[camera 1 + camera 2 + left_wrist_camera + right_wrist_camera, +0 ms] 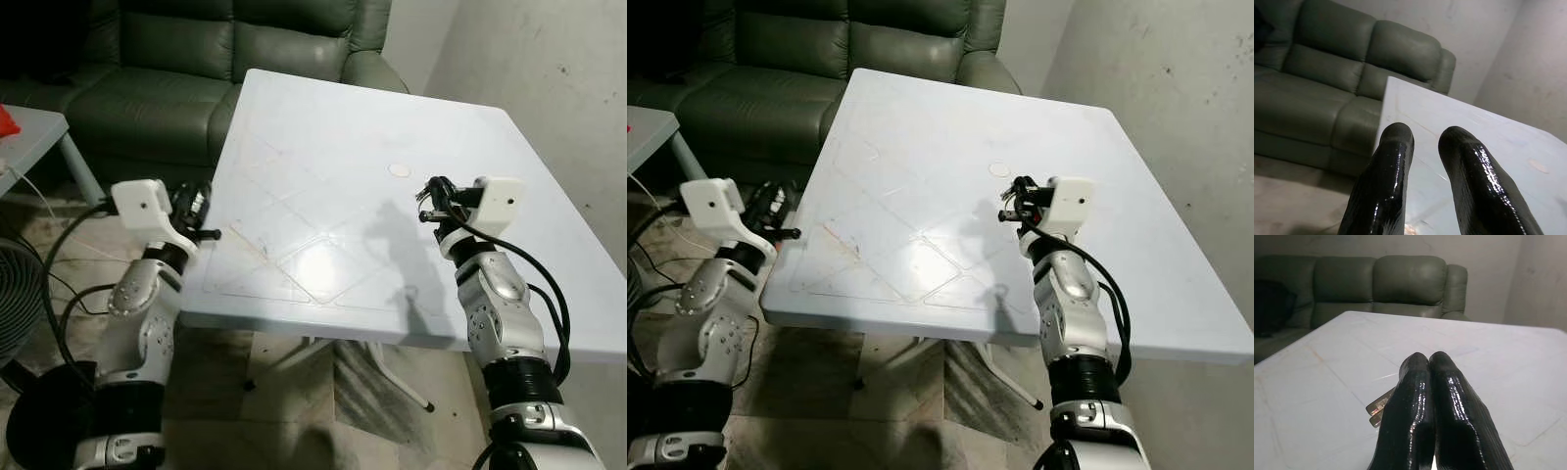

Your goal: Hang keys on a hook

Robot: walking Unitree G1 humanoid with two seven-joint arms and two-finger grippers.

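My right gripper [429,202] hovers just above the white table [323,127], over its right half. Its fingers [1415,382] are pressed together on a small bunch of metal keys [1378,409], which hang out below them toward the tabletop. In the right eye view the same gripper [1011,204] casts a shadow on the table to its left. My left gripper [201,211] is held at the table's left edge, off the tabletop. Its two black fingers [1393,152] stand slightly apart with nothing between them.
A dark green leather sofa [196,59] stands behind the table. A small round mark is at the table's middle. To the left are a grey side table [39,127], a fan [15,294] and cables on the floor. A bare wall [549,78] runs along the right.
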